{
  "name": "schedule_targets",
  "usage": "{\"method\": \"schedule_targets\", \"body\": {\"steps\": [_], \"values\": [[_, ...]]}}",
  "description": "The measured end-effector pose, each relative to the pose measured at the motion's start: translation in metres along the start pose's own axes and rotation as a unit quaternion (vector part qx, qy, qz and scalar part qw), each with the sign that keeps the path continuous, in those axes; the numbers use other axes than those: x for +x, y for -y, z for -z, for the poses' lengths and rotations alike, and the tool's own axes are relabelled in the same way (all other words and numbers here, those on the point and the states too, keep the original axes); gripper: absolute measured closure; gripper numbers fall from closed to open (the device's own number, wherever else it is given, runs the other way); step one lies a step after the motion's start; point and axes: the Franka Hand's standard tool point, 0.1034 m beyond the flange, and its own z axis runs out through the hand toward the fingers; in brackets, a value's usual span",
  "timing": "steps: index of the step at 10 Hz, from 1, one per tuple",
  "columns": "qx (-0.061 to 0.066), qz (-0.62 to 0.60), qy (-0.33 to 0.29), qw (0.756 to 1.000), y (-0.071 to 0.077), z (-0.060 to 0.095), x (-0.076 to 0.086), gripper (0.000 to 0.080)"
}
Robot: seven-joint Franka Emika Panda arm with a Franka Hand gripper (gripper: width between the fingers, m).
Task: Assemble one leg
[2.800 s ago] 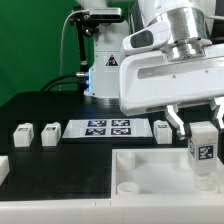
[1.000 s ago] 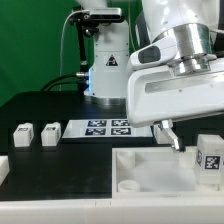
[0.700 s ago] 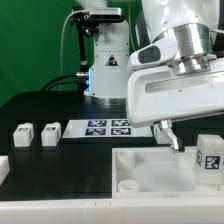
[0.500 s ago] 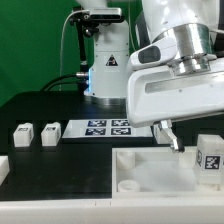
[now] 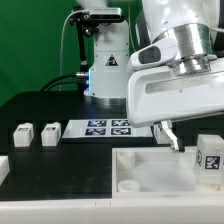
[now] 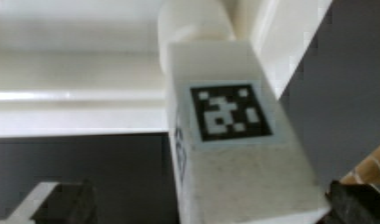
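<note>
Arm shift: compared with the earliest frame, the arm's white body has swung and now covers more of the exterior view. The arm is still moving slowly, so this is not a pause at the insertion step.
Gripper (image 5: 192, 146): one finger (image 5: 171, 134) shows, with a gap between it and the leg. The other finger is hidden, so whether the jaws clamp the leg or stand clear cannot be told.
Tray (image 5: 150, 158): it lies in front, with a round hole near its corner on the exterior view's left.
Leg (image 5: 210, 160): it stands upright at the tray's end on the exterior view's right, slightly lower and further that way than in the earliest frame. Whether it is seated is unclear.
Leg's look: a white blocky post (image 6: 231, 150) that fills the wrist view.
Tag (image 6: 228, 110): a black-and-white square on the post's face.
</note>
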Motion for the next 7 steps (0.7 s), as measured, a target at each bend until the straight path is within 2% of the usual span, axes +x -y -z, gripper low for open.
{"method": "schedule_targets", "body": {"steps": [1, 2, 3, 5, 7], "values": [[0.007, -0.011, 0.039, 0.999, 0.004, 0.006, 0.004, 0.0151], [0.008, -0.021, 0.038, 0.999, 0.004, 0.009, 0.013, 0.0151], [0.015, -0.027, 0.087, 0.996, 0.007, 0.005, 0.007, 0.0151], [0.03, -0.033, 0.18, 0.983, 0.011, 0.006, 0.011, 0.0151], [0.044, -0.036, 0.278, 0.959, 0.011, 0.003, 0.0, 0.0151]]}}
